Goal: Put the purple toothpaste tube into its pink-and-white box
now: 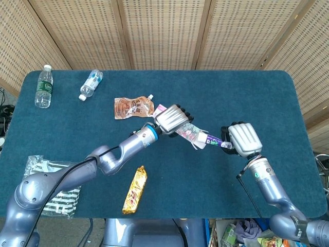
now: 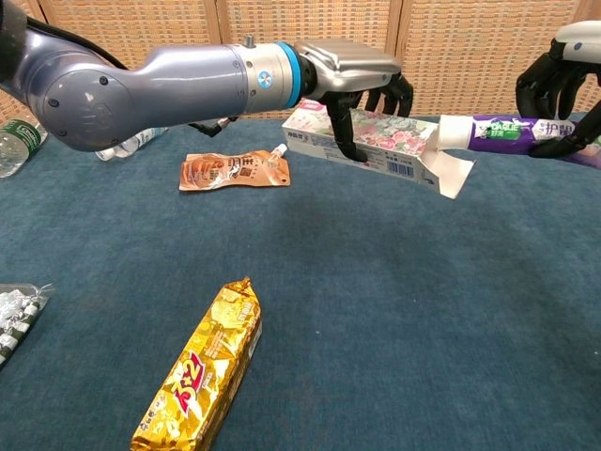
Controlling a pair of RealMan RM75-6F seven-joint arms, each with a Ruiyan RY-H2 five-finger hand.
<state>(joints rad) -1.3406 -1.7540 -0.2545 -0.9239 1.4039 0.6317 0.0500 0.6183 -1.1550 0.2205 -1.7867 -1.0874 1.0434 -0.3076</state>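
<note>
My left hand (image 1: 172,118) (image 2: 352,80) grips the pink-and-white floral box (image 2: 371,143) (image 1: 186,133) above the table, its open flaps facing right. The purple toothpaste tube (image 2: 502,132) (image 1: 213,139) lies level in my right hand (image 1: 241,139) (image 2: 554,89), white cap toward the box. The cap sits right at the box's open mouth, touching or just inside the flaps.
A brown spouted pouch (image 1: 132,107) (image 2: 235,171) lies to the left of the box. A gold snack bar (image 1: 134,189) (image 2: 202,368) rests near the front. Two water bottles (image 1: 44,86) (image 1: 91,83) are at the far left, and a striped bag (image 1: 54,190) at the front-left edge.
</note>
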